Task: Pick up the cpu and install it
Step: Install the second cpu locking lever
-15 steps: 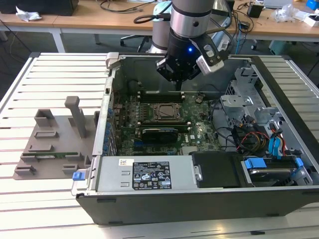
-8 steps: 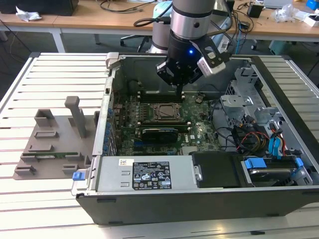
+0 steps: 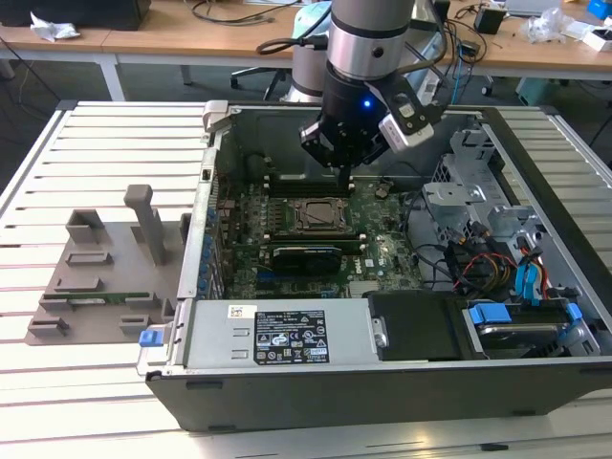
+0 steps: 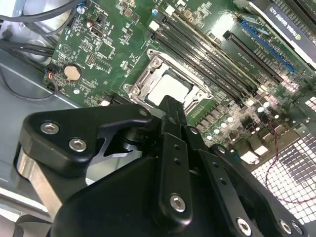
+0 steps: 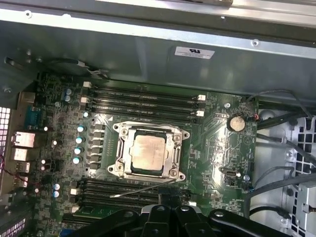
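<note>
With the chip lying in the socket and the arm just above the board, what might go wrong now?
1. The cpu lies in the socket frame, apparently unclamped; if it sits slightly skewed, pressing could harm the contacts.
2. The thin retention lever sticks out beside the socket, near the tool; a descent could catch or bend it.
3. The tool hangs low inside the case, close to the memory slots; a sideways move may strike them.

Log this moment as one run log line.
silver-grey square cpu: seated in silver-framed socket | gripper: above motherboard, holding nothing visible
</note>
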`<action>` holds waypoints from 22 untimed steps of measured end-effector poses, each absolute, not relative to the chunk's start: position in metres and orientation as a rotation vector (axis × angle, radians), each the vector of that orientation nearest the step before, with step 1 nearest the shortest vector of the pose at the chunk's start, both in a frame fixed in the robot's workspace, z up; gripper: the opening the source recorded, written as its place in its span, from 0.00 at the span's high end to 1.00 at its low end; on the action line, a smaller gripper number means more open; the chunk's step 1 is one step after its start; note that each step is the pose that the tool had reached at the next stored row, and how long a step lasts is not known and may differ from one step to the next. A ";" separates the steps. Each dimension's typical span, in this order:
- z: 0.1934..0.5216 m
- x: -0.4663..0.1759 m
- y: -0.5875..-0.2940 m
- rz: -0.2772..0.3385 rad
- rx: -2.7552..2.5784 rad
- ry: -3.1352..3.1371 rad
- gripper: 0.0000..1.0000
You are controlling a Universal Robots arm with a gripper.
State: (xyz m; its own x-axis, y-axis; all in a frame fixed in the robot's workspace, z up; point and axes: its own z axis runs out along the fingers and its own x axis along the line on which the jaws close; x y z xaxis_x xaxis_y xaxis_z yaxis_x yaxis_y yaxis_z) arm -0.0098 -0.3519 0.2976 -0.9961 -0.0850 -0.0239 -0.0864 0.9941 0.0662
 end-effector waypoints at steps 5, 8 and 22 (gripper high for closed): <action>0.292 -0.010 -0.355 0.105 -0.134 3.116 0.89; 0.287 -0.010 -0.358 0.105 -0.134 3.116 0.89; 0.255 -0.025 -0.374 0.105 -0.134 3.116 0.89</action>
State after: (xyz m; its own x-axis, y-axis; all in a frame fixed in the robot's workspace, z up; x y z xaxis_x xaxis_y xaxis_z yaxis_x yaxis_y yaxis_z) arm -0.0246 -0.3740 0.2554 -0.9961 -0.0852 -0.0238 -0.0866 0.9941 0.0661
